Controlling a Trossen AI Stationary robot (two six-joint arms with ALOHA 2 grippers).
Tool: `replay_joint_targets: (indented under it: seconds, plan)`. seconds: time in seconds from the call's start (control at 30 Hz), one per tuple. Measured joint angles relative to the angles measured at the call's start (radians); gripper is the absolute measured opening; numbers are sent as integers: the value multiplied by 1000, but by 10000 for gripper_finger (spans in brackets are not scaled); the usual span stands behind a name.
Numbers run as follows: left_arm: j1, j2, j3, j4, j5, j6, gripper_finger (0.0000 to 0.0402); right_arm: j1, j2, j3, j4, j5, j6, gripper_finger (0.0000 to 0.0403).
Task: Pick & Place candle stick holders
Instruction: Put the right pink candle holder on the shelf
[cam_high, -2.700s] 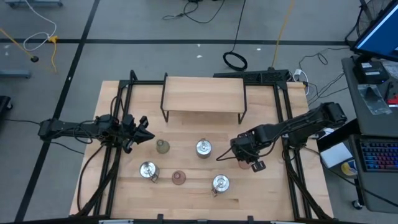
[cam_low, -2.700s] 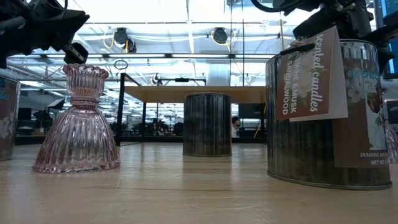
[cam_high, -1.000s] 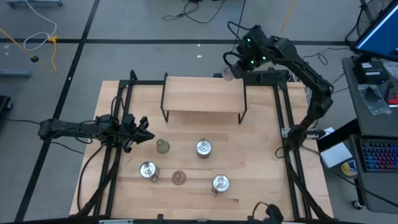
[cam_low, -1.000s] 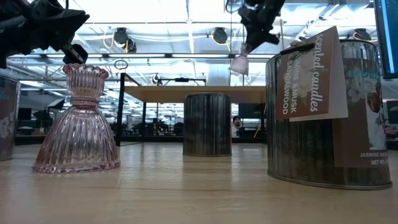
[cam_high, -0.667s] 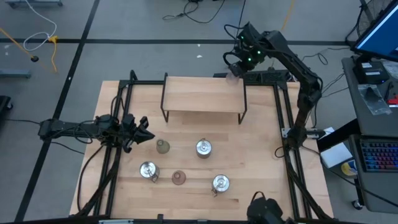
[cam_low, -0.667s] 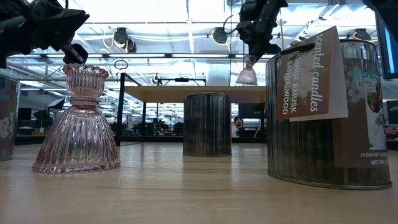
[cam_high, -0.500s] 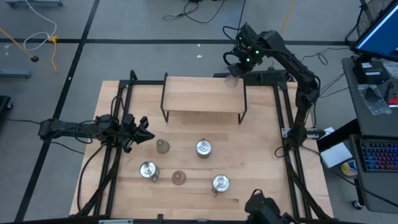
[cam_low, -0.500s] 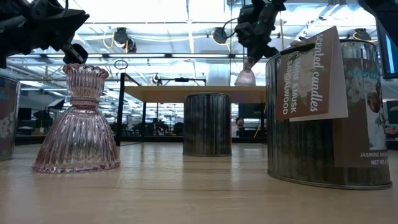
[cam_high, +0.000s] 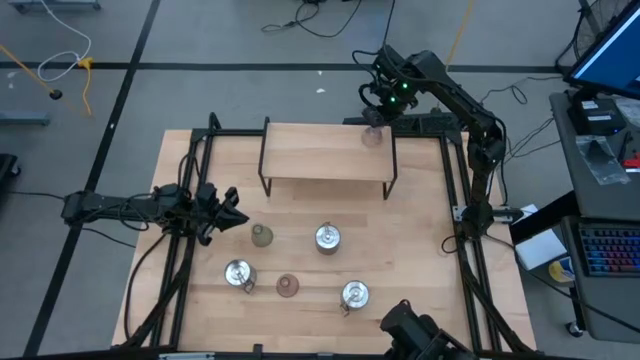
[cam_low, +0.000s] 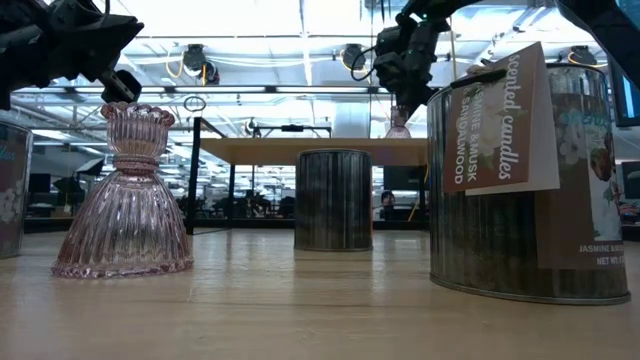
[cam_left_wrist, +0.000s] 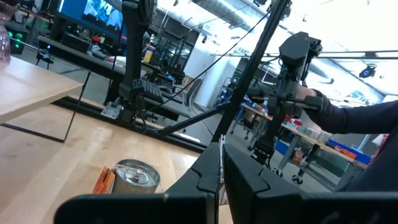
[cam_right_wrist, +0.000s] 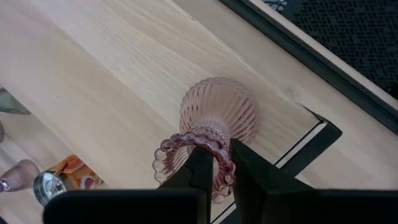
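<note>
The right gripper (cam_high: 376, 122) hangs over the far right corner of the raised wooden shelf (cam_high: 325, 150), its fingers (cam_right_wrist: 198, 167) pinched onto the beaded rim of a pink ribbed glass holder (cam_right_wrist: 216, 118). The holder's flared base sits directly below the fingertips on the shelf top, close to the shelf's corner and its black frame; whether the base is fully resting on the wood or a hair above it cannot be told. In the low view the same gripper (cam_low: 400, 98) comes down from above with the small pink holder (cam_low: 398, 125) under it at shelf height. Well away from this gripper, down on the table (cam_high: 420, 285), stand the other holders: an olive-green glass one (cam_high: 261, 235), a silver tin (cam_high: 327, 238) beside it toward the right arm's side, a second silver tin (cam_high: 238, 274), a pinkish-brown glass holder (cam_high: 287, 286) and a third silver tin (cam_high: 354, 294) in the nearer row. The left gripper (cam_high: 228, 211) waits high at the left edge of the table, nearest the olive-green holder, its fingers (cam_left_wrist: 208, 176) pressed together with nothing between them. A person's dark sleeve (cam_left_wrist: 351, 118) shows in the room beyond the table.
</note>
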Motion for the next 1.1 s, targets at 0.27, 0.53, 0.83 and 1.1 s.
replay_joint_targets:
  seconds: [0.27, 0.53, 0.83, 1.1]
  plan:
    - [0, 0, 0, 0, 0, 0, 19, 0, 1, 0, 21, 0, 11, 25]
    - [0, 0, 0, 4, 0, 0, 19, 0, 1, 0, 20, 0, 29, 25]
    - [0, 0, 0, 5, 0, 0, 19, 1, 1, 0, -11, 0, 37, 37]
    - [0, 0, 0, 5, 0, -2, 19, 1, 1, 0, -1, 0, 30, 37]
